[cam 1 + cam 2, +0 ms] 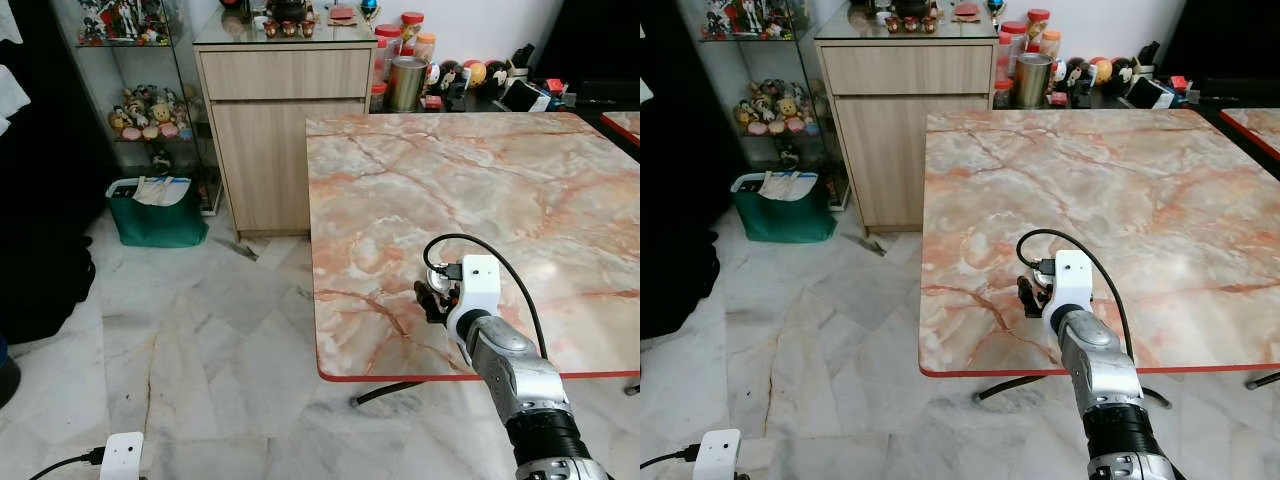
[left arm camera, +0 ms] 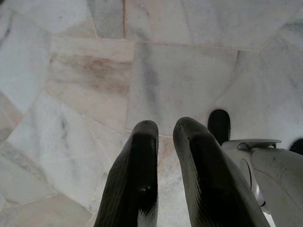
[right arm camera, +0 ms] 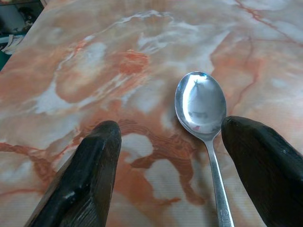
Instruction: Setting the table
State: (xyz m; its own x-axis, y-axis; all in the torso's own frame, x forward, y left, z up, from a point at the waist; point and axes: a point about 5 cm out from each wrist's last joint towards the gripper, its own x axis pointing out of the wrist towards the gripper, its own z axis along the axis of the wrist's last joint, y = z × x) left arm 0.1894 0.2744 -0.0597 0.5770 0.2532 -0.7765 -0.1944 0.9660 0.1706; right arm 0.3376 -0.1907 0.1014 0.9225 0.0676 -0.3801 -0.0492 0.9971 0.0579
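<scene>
A silver spoon (image 3: 200,104) lies flat on the pink marble table (image 1: 480,180), bowl up, near the table's front left corner. My right gripper (image 3: 171,127) hovers low over it, open, its two black fingers on either side of the spoon. The handle runs close beside one finger (image 3: 255,156), and I cannot tell whether they touch. In the head views the right gripper (image 1: 432,295) sits just inside the table's red front edge. My left gripper (image 2: 165,125) hangs idle over the marble floor, fingers slightly apart with nothing between them.
A wooden cabinet (image 1: 285,130) stands behind the table's left corner, with jars and a metal tin (image 1: 405,82) beside it. A green bag (image 1: 158,210) and a glass shelf of figurines (image 1: 140,110) stand at the left. A second table's corner (image 1: 625,122) shows far right.
</scene>
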